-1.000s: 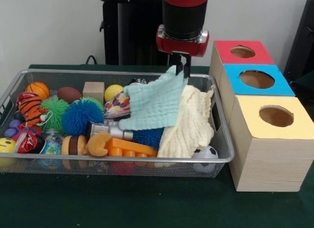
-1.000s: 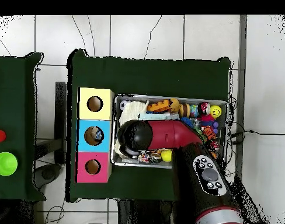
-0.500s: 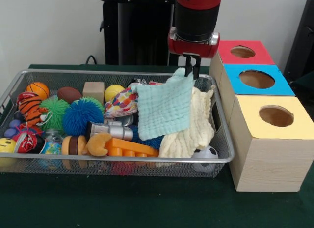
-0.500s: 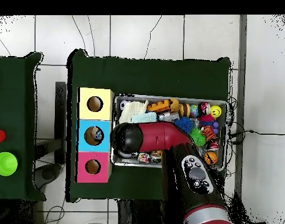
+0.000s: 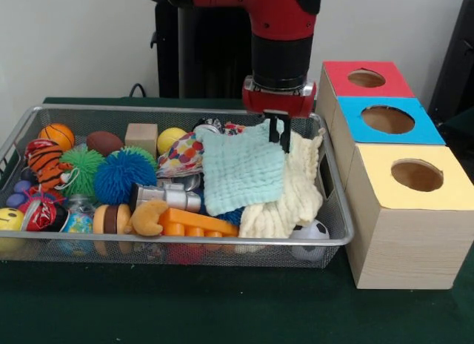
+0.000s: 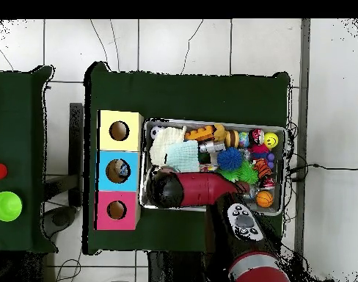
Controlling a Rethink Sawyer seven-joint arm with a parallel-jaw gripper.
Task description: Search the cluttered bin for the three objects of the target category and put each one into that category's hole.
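**Mint cloth: top corner at the gripper, boxes to one side**

Item: mint cloth (image 5: 243, 172), lying in the wire bin (image 5: 22, 129), draped over the cream cloth (image 5: 290, 190). Its top corner sits at the gripper (image 5: 277, 129); the rest hangs down and away toward the toys. Jaws: appear closed on that corner, not certain. Blue-topped box (image 5: 388, 119) stands just beside the bin. The front view shows the corner contact; overhead, the arm (image 6: 204, 189) hides it but both cloths show apart.

No text, label, brand, number or sign is readable on anything in either view.
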